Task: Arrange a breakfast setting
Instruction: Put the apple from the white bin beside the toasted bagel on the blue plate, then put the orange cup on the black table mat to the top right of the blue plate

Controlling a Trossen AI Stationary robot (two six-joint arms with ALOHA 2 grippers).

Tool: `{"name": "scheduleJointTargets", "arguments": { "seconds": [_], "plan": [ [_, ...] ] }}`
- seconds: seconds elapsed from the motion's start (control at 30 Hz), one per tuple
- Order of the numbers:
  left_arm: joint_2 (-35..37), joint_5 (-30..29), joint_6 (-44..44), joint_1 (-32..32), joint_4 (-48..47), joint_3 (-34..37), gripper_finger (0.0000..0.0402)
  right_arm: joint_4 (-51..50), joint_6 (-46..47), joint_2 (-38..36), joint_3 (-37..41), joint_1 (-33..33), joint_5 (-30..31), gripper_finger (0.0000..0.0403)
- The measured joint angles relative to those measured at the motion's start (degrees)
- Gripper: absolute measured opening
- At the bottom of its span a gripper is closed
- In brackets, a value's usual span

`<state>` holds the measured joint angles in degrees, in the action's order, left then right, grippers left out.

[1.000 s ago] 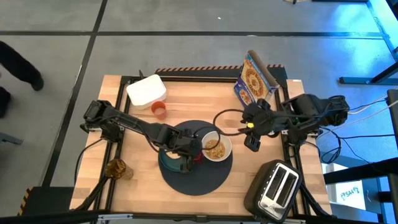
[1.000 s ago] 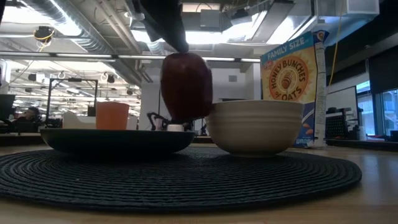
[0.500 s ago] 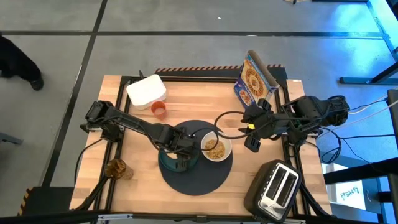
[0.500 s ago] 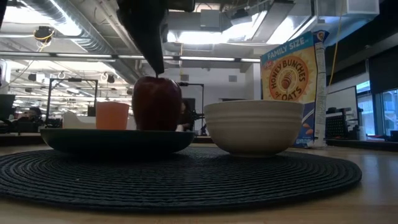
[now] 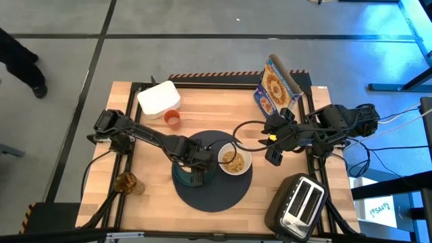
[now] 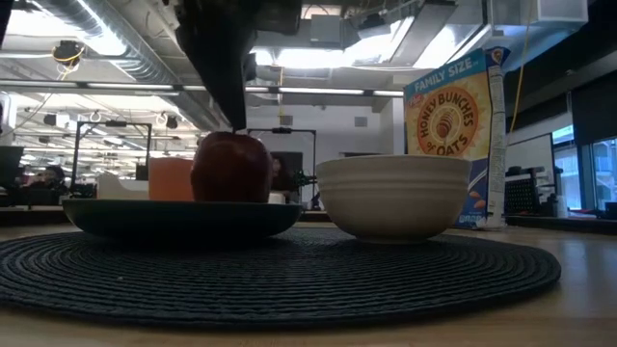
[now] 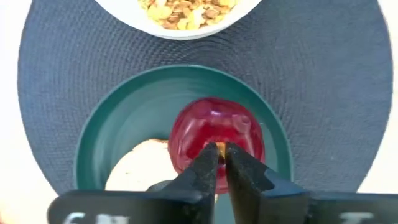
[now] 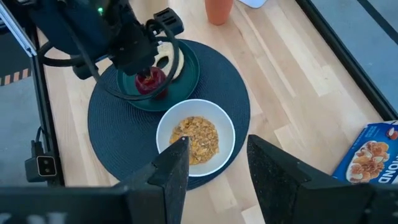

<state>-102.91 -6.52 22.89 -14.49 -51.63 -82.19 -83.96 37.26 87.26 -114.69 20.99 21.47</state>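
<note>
A small red apple (image 7: 214, 134) sits in the teal plate (image 7: 124, 118) beside a pale bagel (image 7: 140, 167). The plate stands on the round dark-navy mat (image 5: 212, 192). My left gripper (image 7: 222, 163) stands over the plate, shut on the apple. The white bowl (image 5: 234, 160) with cereal stands on the mat to the plate's right. The orange cup (image 5: 173, 120) stands on the wood beyond the mat. My right gripper (image 8: 217, 171) is open and empty, above the table right of the mat (image 5: 273, 156). No cutlery shows. My left gripper pinches the apple's stem (image 7: 212, 148) at the top of the fruit between its two fingertips (image 7: 205, 165). The fingers come from above, pointing down (image 6: 231, 96). The apple stands upright below them, its lower part behind the plate's rim (image 6: 178, 214).
A cereal box (image 5: 275, 88) stands at the far right, a toaster (image 5: 300, 202) at the near right, a white container (image 5: 159, 98) at the far left and an amber glass (image 5: 126, 182) at the near left. Bare wood lies between the mat and the table's edges.
My left gripper has come down and gone a little toward the table's left edge with the apple. The apple hung above the plate's right rim near the bowl. It is now down in the plate, still upright and held by the stem.
</note>
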Motion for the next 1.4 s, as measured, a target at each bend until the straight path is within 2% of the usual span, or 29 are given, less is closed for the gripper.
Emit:
{"name": "scheduleJointTargets", "arguments": {
  "seconds": [0.27, 0.43, 0.6, 0.77, 0.97, 1.07, 1.2, 1.4],
  "plan": [
    [2.6, 2.0, 1.0, 3.4, -0.6, 0.0, 0.0115, 0.0, 0.0, 0.0, 0.0, 0.0, 2.1, 0.0152],
    [6.9, 0.6, 1.1, 7.3, -3.7, 0.0, 0.0147, -0.3, -1.0, 0.0, 0.0, 0.0, 4.5, 0.0152],
    [12.4, -1.4, 3.7, 11.5, -10.3, 0.0, 0.0153, -1.8, -3.0, -0.1, 0.0, -2.3, 6.3, 0.0152],
    [17.4, -6.5, 3.9, 16.0, -16.8, 0.0, 0.0152, -1.9, -6.7, -0.3, 0.0, -7.6, 5.7, 0.0152],
    [18.8, -7.7, 0.0, 27.1, -23.4, 0.0, 0.0151, 0.5, -12.0, -0.3, 0.0, -15.2, 1.7, 0.0152],
    [18.8, -7.7, -3.8, 33.6, -22.9, 1.2, 0.0151, 1.9, -14.6, -0.3, 0.0, -18.2, -0.6, 0.0152],
    [18.8, -5.1, -7.3, 42.6, -21.4, 5.2, 0.0151, 1.6, -17.0, -0.3, 0.0, -21.0, -1.7, 0.0152],
    [18.8, 3.9, -11.6, 51.5, -16.7, 14.8, 0.0151, -1.4, -20.3, -0.3, 0.0, -24.4, -1.7, 0.0152]
  ]
}}
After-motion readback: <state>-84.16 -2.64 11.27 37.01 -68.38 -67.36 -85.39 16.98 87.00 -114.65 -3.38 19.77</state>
